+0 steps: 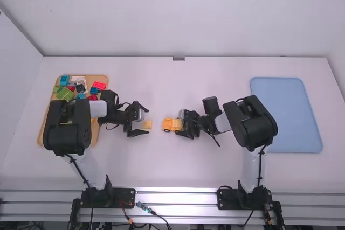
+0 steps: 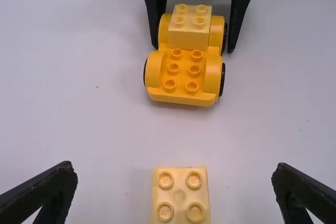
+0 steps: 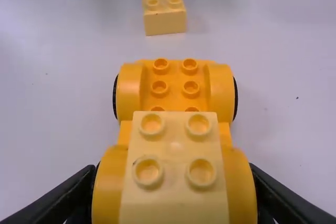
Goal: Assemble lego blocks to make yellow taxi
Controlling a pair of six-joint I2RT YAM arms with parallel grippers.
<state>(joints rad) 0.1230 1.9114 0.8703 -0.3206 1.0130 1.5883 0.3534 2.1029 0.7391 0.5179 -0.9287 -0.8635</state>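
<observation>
Yep, smooth curvy plastic chassis (image 2: pixel 181 85), studded block (image 3: pixel 173 150) atop | left gripper (image 1: pixel 147 122) low, wide around square block (image 2: pixel 180 195) | right gripper (image 1: pixel 180 124) pinching chassis

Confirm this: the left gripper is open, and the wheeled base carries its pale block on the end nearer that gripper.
No: the pale block sits on the end of the wheeled base farther from the open left gripper, as the left wrist view shows.
</observation>
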